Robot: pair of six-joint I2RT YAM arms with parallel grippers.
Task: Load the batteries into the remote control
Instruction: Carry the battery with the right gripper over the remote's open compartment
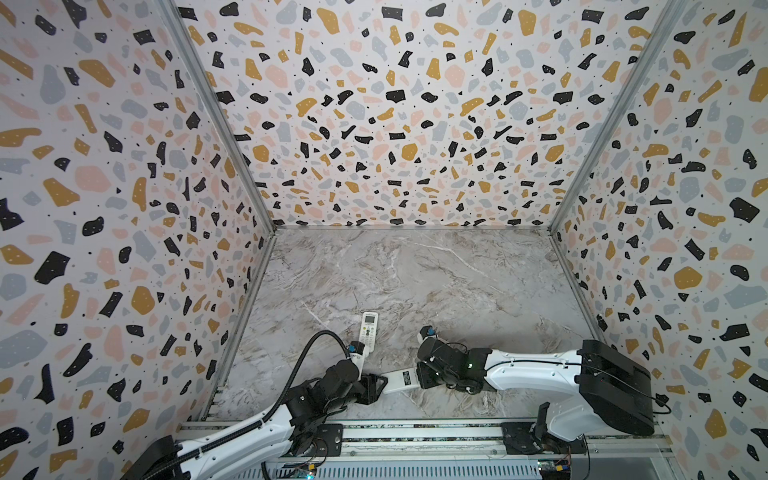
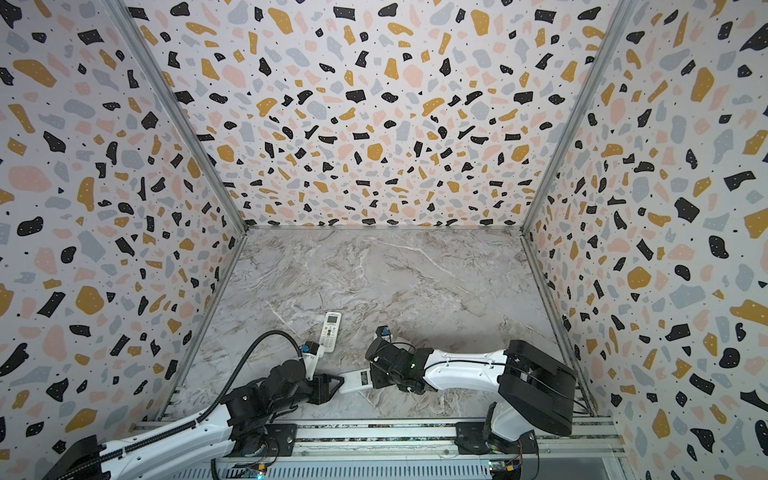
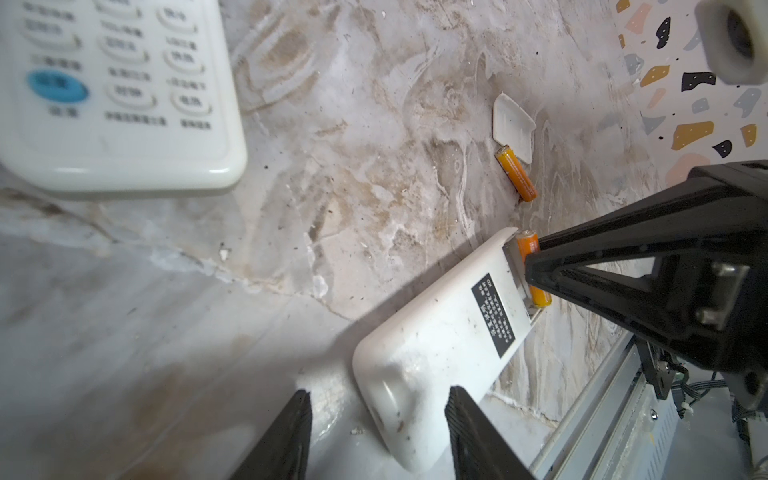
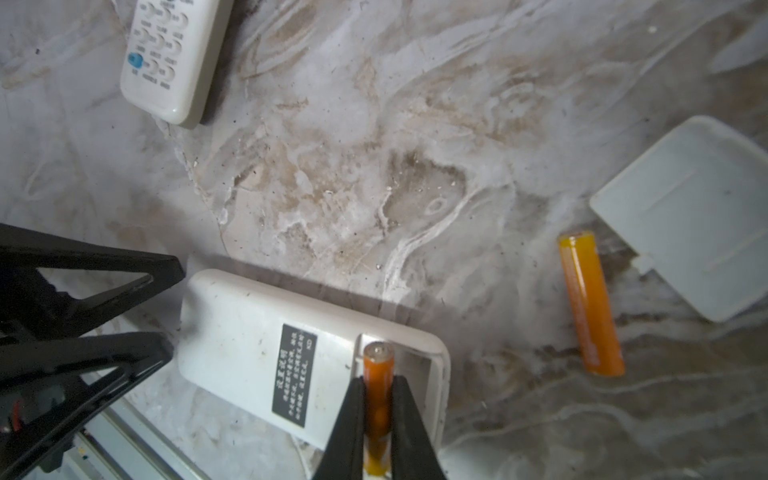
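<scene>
Battery [image 4: 377,360], orange, sits pinched in the right gripper [image 4: 377,379], whose claw is narrow on it. Its tip is poised at the open bay of the face-down remote [image 4: 249,332], lower middle of the right wrist view, likely for seating. The left gripper [image 3: 380,392] stands partly open about the remote's other end, seemingly as a brace; contact is unclear. A second battery [image 4: 590,303] lies at right, just beside the loose cover [image 4: 690,216].
</scene>
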